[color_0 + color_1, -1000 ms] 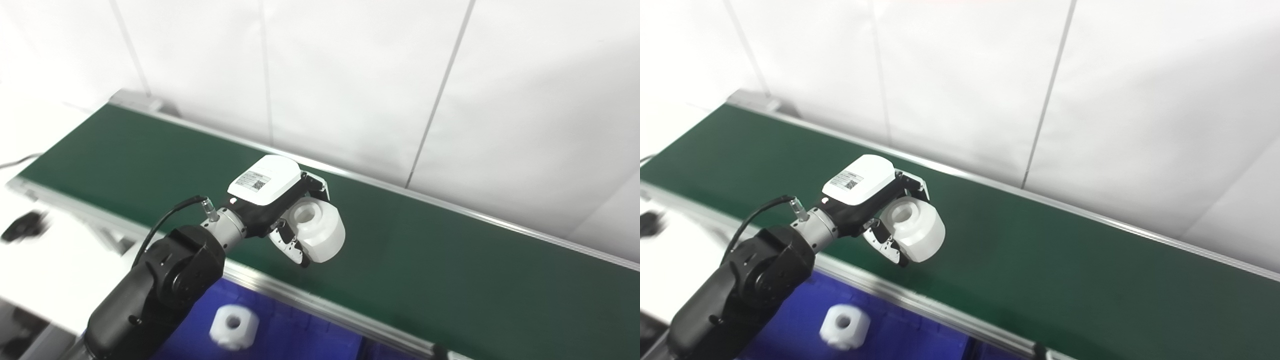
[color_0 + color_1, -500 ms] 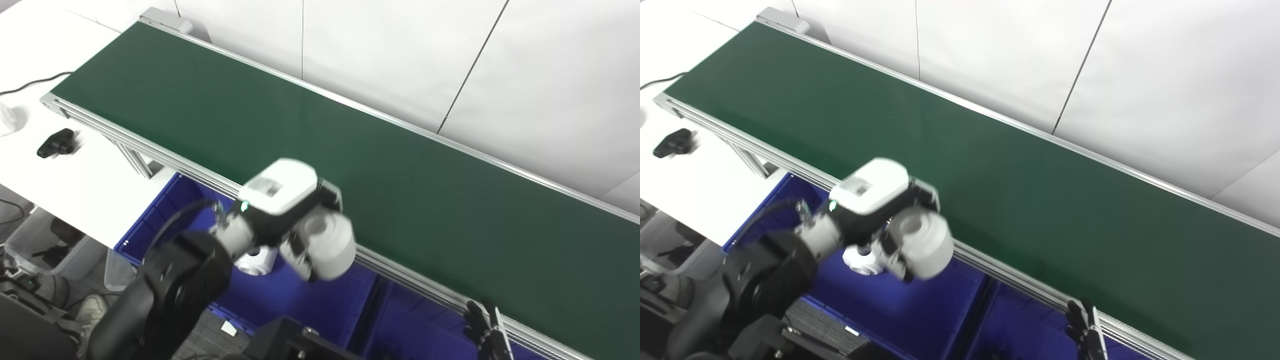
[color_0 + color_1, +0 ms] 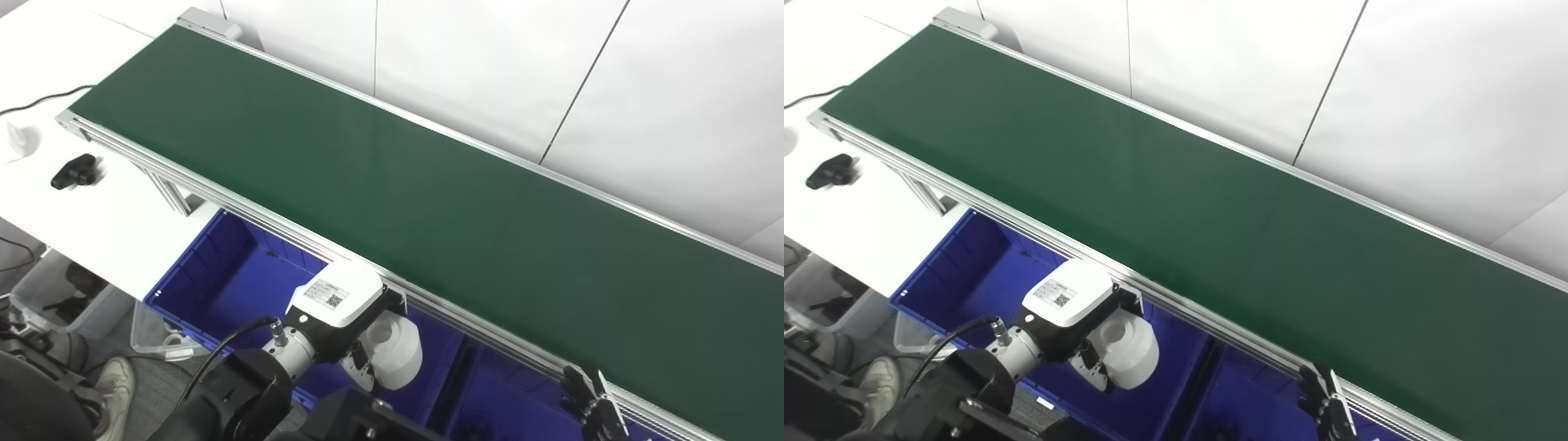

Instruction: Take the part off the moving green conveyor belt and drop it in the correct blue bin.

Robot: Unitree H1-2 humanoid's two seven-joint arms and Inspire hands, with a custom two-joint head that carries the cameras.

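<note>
My left hand [image 3: 343, 321] is shut on a white round part with a centre hole [image 3: 393, 349]. It holds the part off the green conveyor belt [image 3: 380, 190], above the left blue bin [image 3: 208, 269]. The same hand [image 3: 1072, 318] and part [image 3: 1127, 349] show in the right eye view. A second blue bin [image 3: 496, 398] lies to the right of the first. My right hand [image 3: 591, 404] shows only dark fingers at the bottom edge by the belt's near rail; whether they are open or shut is unclear. The belt carries no part.
A white table [image 3: 79, 208] stands at the left with a small black object [image 3: 73, 171] and a cable [image 3: 37, 101]. The belt's aluminium rail [image 3: 465, 327] runs between the belt and the bins. A white wall is behind the belt.
The camera tilted down between the earliest frames and now. My left hand has carried the white part back from over the belt, past the near rail, and lowered it over the left blue bin.
</note>
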